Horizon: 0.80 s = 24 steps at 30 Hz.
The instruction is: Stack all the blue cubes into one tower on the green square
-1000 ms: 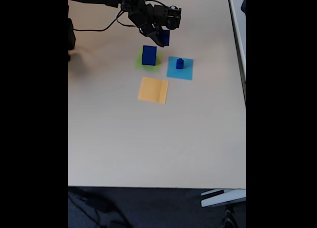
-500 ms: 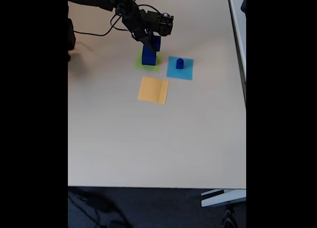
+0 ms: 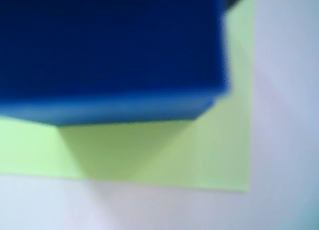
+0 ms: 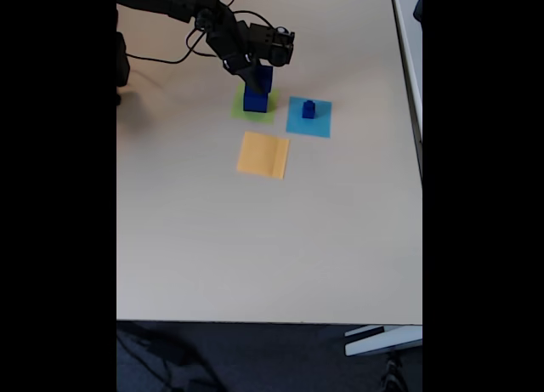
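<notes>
Gripper (image 4: 260,76) over the green square (image 4: 240,109), pinching a blue cube (image 4: 263,78).

The held cube is being moved over the larger blue cube (image 4: 253,100) on the green; the smallest cube (image 4: 308,110) stands on the cyan square (image 4: 293,122), orange-yellow square (image 4: 263,155) nearby, cable (image 4: 174,59) trailing behind.

Blue cubes (image 4: 256,93) being stacked on green square (image 4: 241,110)
</notes>
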Tool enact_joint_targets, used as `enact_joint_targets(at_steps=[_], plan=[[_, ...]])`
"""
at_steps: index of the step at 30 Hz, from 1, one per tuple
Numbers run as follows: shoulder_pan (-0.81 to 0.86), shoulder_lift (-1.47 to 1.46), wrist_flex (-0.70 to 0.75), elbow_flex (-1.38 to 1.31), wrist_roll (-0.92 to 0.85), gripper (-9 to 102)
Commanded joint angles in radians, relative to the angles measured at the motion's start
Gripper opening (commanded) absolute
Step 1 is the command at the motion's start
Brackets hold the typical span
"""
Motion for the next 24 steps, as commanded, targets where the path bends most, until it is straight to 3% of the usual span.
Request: enact_joint_targets(at_steps=[1, 24], plan=[[-0.011, 0.074, -0.021, 0.005, 0.02, 11], [0.009, 0.081, -0.026, 0.046, 0.008, 12]])
